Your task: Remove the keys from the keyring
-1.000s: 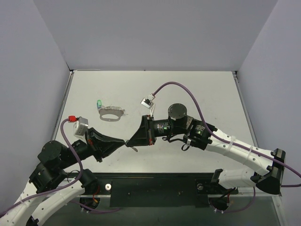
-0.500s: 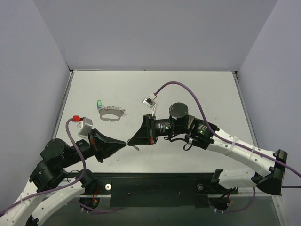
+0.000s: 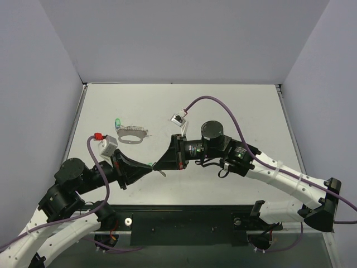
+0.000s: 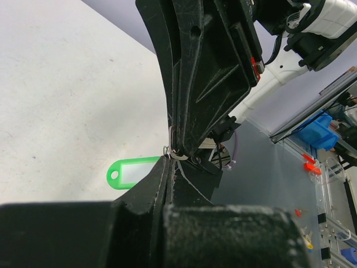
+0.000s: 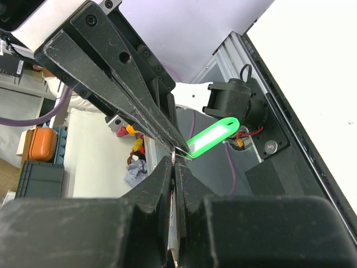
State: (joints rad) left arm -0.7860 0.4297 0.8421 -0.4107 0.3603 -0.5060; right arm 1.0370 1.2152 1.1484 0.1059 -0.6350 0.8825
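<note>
A thin silvery oval plate with a jagged upper edge (image 3: 132,134) lies on the white table (image 3: 223,106). A tiny green-headed key (image 3: 117,122) sits just beside its left end. Well apart from it, nearer the arms, the left gripper (image 3: 149,167) and right gripper (image 3: 157,166) meet tip to tip. Each has its fingers pressed together, the left pinching a small silver wire ring (image 4: 175,152) that carries a flat green plastic tag (image 4: 131,172), the right a thin silver strip.

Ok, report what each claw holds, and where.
The left claw pinches a small wire ring by its edge; the right claw clamps a silver strip lengthwise. The green tag hangs free.
</note>
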